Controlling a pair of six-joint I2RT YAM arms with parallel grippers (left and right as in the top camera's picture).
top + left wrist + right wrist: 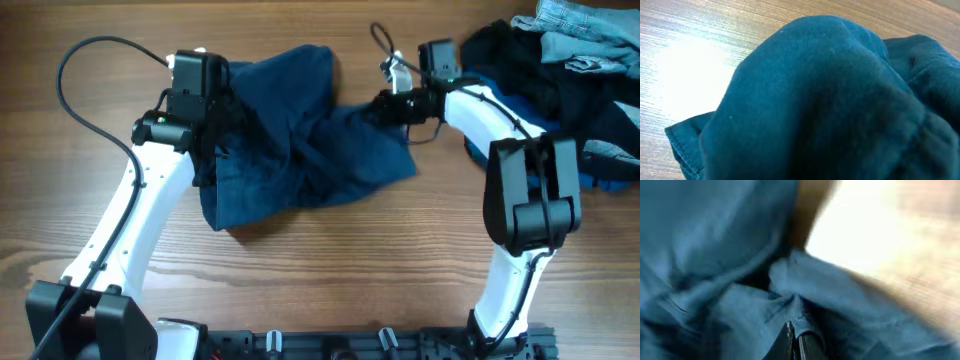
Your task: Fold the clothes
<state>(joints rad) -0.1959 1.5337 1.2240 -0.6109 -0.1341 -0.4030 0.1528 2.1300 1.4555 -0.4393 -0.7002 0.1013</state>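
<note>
In the middle of the table [300, 290] lies one crumpled blue garment [320, 150], with two grippers at it, one on each side. The right gripper [384, 106] is clamped on a fold at the garment's right edge, its two fingers [809, 349] pinched together on the cloth, while the left gripper [215, 125] is at the upper left of the fabric, and whether it grips cannot be told. One heap of other clothes [570, 60] sits at the far right corner.

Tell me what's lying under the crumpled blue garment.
Only wooden table shows around the edges of the blue garment. Its bunched folds cover everything beneath, so nothing under it can be confirmed.
</note>
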